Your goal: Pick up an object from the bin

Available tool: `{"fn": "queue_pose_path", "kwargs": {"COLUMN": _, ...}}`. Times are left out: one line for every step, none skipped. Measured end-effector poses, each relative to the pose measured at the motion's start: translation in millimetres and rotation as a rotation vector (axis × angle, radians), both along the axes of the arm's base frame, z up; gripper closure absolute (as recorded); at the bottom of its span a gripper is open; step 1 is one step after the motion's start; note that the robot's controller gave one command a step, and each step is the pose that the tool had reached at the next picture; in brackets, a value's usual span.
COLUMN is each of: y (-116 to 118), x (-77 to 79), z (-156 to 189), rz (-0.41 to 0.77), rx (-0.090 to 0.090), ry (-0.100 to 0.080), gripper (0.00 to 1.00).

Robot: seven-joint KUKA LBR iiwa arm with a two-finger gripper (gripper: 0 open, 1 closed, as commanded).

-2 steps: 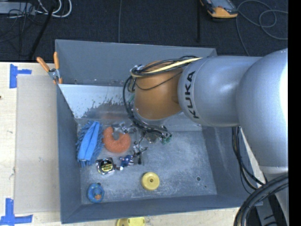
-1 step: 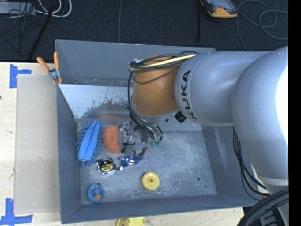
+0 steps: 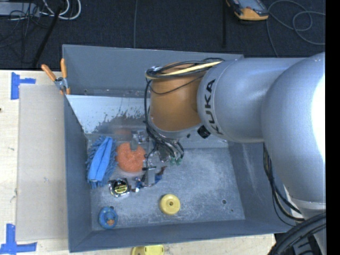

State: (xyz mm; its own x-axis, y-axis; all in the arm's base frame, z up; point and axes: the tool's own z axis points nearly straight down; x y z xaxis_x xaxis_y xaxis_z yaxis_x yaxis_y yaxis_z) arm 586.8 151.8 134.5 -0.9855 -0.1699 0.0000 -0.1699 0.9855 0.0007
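Hovering at three o'clock of an orange lump [image 3: 127,157], the pincer [image 3: 151,166] sits so I cannot tell its width. The lump looks soft and light, probably best pinched across its middle.

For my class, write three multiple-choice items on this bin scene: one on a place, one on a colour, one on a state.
1. The yellow disc lies: A on the floor of the bin; B on its rim; C outside it.
2. The lump beside the gripper is: A green; B orange; C white.
3. The gripper is: A above the rim; B outside the bin; C low inside it.
Key: 1 A, it rests on the grey floor; 2 B, it is plainly orange; 3 C, it hangs close beside the lump.
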Motion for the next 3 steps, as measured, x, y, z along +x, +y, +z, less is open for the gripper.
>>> {"fn": "queue_pose_path", "kwargs": {"y": 0, "x": 0.0, "z": 0, "rz": 0.0, "rx": 0.0, "ry": 0.0, "gripper": 0.0}}
{"fn": "queue_pose_path", "kwargs": {"y": 5, "x": 25.6, "z": -42, "rz": 0.006, "rx": 0.001, "ry": -0.006, "gripper": 0.0}}
{"fn": "queue_pose_path", "kwargs": {"y": -13, "x": 4.7, "z": -57, "rz": -0.117, "rx": 0.01, "ry": -0.014, "gripper": 1.0}}
